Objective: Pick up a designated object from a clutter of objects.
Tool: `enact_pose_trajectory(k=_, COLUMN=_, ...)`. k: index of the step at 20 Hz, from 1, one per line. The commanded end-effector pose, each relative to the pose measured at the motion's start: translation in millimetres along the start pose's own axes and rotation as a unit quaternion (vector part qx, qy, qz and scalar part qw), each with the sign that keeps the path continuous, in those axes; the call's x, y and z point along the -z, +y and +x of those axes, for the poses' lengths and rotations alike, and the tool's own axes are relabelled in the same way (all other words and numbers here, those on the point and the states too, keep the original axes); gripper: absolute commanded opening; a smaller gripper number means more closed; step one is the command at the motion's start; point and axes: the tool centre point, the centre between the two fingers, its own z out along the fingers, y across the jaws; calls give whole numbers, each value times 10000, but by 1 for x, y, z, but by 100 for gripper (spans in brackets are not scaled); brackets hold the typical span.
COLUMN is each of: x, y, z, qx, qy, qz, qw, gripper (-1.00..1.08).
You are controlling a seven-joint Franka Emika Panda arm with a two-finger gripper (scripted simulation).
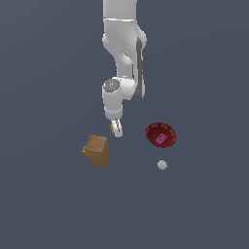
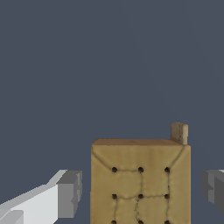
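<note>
The tan dotted cube [image 2: 141, 183] fills much of the wrist view. Its facing side is a mottled sandy tan, crossed by thin dark seam-like lines that curve between small dark dots set in a regular grid of rows of three. A narrow strip of its upper face shows in a warmer brown, and a small tan tab stands up at one rear corner. The lowest part of the cube runs out of the picture.

The end effector [image 2: 141, 192] is spread wide around the cube: one grey finger pad [image 2: 70, 192] stands to one side and the other pad [image 2: 213, 190] to the other side, each with a clear gap of grey tabletop [image 2: 109, 65] between it and the cube's sides. It has hold of nothing.

In the exterior view the white arm [image 1: 124, 53] reaches straight down, and only a sliver of the cube [image 1: 112, 128] shows at the fingertips [image 1: 117, 131]. The larger brown box [image 1: 98, 151], with a yellow edge, lies tilted just to the exterior view's left of that spot and nearer the camera. The dark red bowl [image 1: 154, 130] with a pink piece [image 1: 161, 139] inside sits to the exterior view's right, and the small white ball [image 1: 162, 165] lies just in front of the bowl.
</note>
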Motion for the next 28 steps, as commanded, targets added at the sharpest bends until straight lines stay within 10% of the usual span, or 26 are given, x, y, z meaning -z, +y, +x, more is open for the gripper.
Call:
enact_pose_trajectory(k=1, x=-7, y=0, z=0, qx=-3, qy=1, qz=4, qw=10000, gripper=100)
enact_pose_trajectory(k=6, x=-12, y=0, z=0, qx=-5, qy=2, qz=5, qw=10000, gripper=100)
enact_pose_trajectory(k=7, x=-12, y=0, z=0, qx=-5, qy=2, qz=5, qw=10000, gripper=-100)
enact_pose_trajectory(k=28, x=10, y=1, z=10, qx=-8, qy=-1, qz=16, qw=10000, gripper=-100)
